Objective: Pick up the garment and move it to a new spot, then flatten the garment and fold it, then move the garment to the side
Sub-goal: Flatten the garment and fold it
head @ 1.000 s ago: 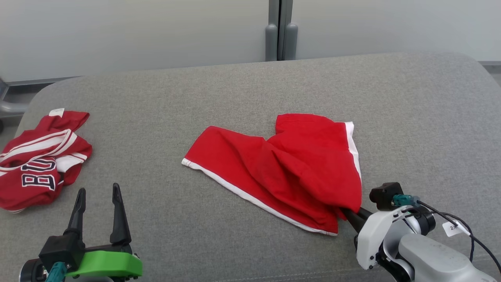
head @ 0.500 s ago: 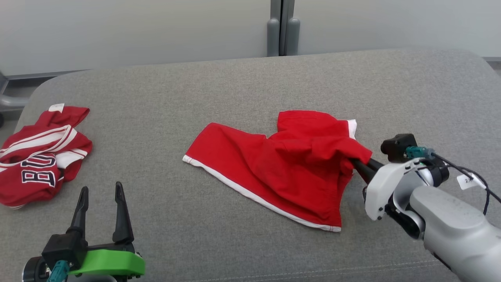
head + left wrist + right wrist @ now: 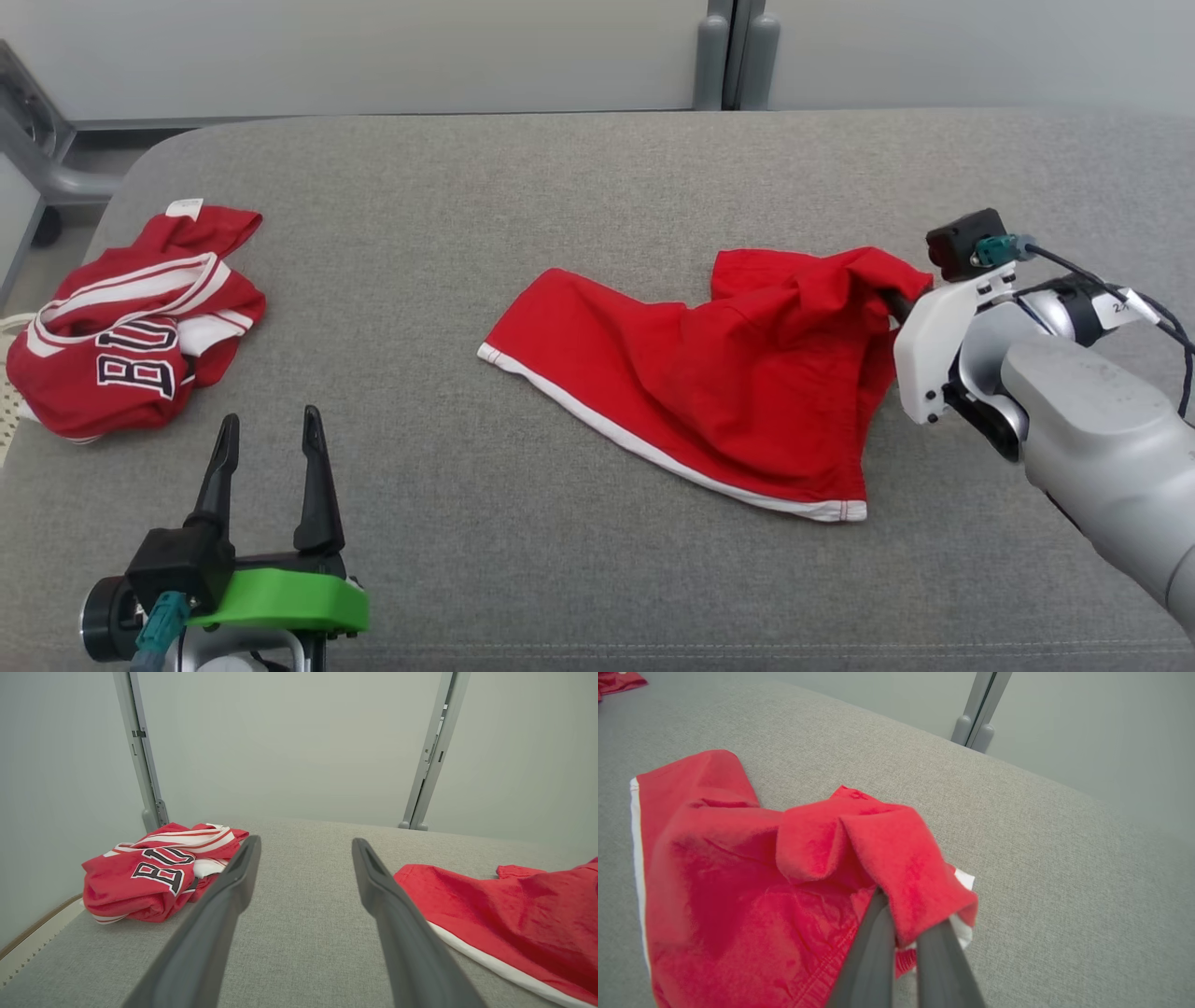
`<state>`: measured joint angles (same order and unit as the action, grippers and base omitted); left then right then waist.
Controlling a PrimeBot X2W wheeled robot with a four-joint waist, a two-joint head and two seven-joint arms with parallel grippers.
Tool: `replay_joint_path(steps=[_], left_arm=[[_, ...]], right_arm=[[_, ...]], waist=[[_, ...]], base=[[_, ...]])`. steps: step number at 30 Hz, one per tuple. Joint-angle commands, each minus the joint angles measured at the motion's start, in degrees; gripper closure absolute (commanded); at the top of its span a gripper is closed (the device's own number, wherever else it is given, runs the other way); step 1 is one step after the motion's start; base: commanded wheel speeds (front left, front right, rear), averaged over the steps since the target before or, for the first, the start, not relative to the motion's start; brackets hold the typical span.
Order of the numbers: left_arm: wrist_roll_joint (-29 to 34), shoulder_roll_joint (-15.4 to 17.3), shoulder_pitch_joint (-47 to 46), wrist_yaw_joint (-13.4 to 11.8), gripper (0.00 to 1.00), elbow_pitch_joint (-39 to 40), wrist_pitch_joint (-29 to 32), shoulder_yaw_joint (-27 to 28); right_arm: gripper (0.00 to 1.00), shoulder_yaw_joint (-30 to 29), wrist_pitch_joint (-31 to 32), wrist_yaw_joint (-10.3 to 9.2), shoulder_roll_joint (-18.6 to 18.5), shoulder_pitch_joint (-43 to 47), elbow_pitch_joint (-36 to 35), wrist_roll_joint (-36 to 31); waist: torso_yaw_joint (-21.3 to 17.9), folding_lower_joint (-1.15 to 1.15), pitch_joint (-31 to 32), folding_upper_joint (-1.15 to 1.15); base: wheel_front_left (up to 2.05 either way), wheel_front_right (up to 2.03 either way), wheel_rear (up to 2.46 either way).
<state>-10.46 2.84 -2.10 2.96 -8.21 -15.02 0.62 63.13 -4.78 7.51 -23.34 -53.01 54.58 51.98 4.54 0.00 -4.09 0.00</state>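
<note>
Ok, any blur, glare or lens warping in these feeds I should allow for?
Head view: flat even light, no glare, red shorts sharp. Left wrist view: wide-angle lens splays the wall posts outward; left gripper soft near the lens. Right wrist view: shorts crisp, right gripper slightly soft at the bottom edge.

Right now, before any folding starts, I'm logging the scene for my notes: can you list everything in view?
shorts: one, red with white trim, middle-right of the surface, right corner lifted off it
jersey: one, red with white stripes and dark letters, crumpled at the surface's left end
padded surface: one, grey fabric, under both garments
posts: two, grey, side by side behind the far edge
wall panels: pale grey, behind the surface
left gripper: one, dark fingers on a green mount, open, front left, holding nothing
right gripper: one, dark fingers on a white mount, shut on the shorts' lifted corner
</note>
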Motion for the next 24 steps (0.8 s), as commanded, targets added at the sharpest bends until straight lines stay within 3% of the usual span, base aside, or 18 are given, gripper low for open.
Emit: replay_joint_path(steps=[1,6,14,16,17,24], left_arm=[[-0.2,0.1,-1.1,-0.1,0.00,-0.3,-0.1,-0.2],[-0.6,0.1,-1.9,0.0,0.00,-0.7,-0.1,-1.5],[-0.9,0.1,-2.9,-0.5,0.00,-0.9,-0.1,-3.6],[-1.1,0.1,-2.8,-0.6,0.00,-0.9,-0.1,-3.7],[-1.2,0.1,-2.7,-0.8,0.00,-1.0,-0.1,-3.8],[-1.1,0.1,-2.0,-0.7,0.00,-1.3,-0.1,-3.3]], right_arm=[[1.00,0.4,0.1,-0.04,0.2,-1.0,1.4,-0.1],[1.00,1.5,0.7,-0.04,2.6,-2.6,7.6,0.9],[1.00,1.8,-3.2,-0.05,5.3,-4.0,17.1,-0.8],[0.12,1.8,-4.0,-0.05,5.5,-3.9,18.0,-1.2],[0.00,1.8,-4.1,-0.05,5.8,-3.5,18.3,-1.2],[0.00,1.3,-6.8,-0.05,5.7,-2.2,18.6,-0.4]], waist=[[0.9,0.00,-0.9,0.00],[2.0,0.00,-1.6,0.00],[3.2,0.00,-2.5,0.00],[3.0,0.00,-2.5,0.00],[2.9,0.00,-2.4,0.00],[1.4,0.00,-1.2,0.00]], base=[[0.00,0.00,0.00],[0.00,0.00,0.00],[0.00,0.00,0.00],[0.00,0.00,0.00],[0.00,0.00,0.00],[0.00,0.00,0.00]])
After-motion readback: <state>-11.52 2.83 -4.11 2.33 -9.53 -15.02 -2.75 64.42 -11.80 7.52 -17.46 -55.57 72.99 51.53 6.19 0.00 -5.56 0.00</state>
